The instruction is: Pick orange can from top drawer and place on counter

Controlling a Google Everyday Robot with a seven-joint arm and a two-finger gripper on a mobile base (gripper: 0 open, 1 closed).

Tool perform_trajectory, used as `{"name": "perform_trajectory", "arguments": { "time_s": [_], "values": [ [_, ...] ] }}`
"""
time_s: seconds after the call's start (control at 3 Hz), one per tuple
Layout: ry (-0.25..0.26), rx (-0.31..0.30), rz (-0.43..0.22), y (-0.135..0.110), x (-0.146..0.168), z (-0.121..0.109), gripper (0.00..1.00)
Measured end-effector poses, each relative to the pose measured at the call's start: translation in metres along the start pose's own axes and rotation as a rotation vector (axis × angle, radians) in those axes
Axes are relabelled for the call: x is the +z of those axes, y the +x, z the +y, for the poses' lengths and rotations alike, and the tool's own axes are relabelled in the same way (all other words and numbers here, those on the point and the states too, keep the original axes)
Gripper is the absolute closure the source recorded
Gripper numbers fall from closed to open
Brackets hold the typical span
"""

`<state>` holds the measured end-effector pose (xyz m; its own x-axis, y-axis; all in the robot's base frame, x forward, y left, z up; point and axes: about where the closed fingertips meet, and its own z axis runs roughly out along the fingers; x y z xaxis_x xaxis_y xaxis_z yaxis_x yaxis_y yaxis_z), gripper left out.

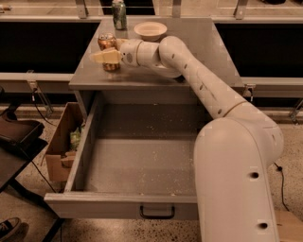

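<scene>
The orange can (106, 40) stands on the left part of the counter (203, 52), near its front-left corner. My gripper (107, 57) reaches in from the right and is open around the can's middle, with one pale finger (103, 56) across its front. The can's base looks to be at the counter surface. The top drawer (118, 206) is pulled fully open below, and its speckled floor holds nothing. My white arm (208, 90) runs over the drawer's right side and hides it.
A green can (119, 14) and a pale bowl (150, 30) stand at the back of the counter. A cardboard box (61, 142) sits on the floor left of the drawer, beside a dark stand (16, 137). A shoe (10, 228) is at the lower left.
</scene>
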<state>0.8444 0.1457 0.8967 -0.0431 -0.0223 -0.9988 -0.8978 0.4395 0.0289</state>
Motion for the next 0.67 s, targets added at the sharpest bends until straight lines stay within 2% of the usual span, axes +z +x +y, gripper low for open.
{"name": "perform_trajectory", "arguments": {
  "time_s": [0.33,0.67],
  "values": [
    [-0.012,-0.032,0.05,-0.019,-0.005,-0.006,0.0],
    [-0.026,-0.056,0.142,-0.04,-0.035,-0.019,0.0]
  ]
}}
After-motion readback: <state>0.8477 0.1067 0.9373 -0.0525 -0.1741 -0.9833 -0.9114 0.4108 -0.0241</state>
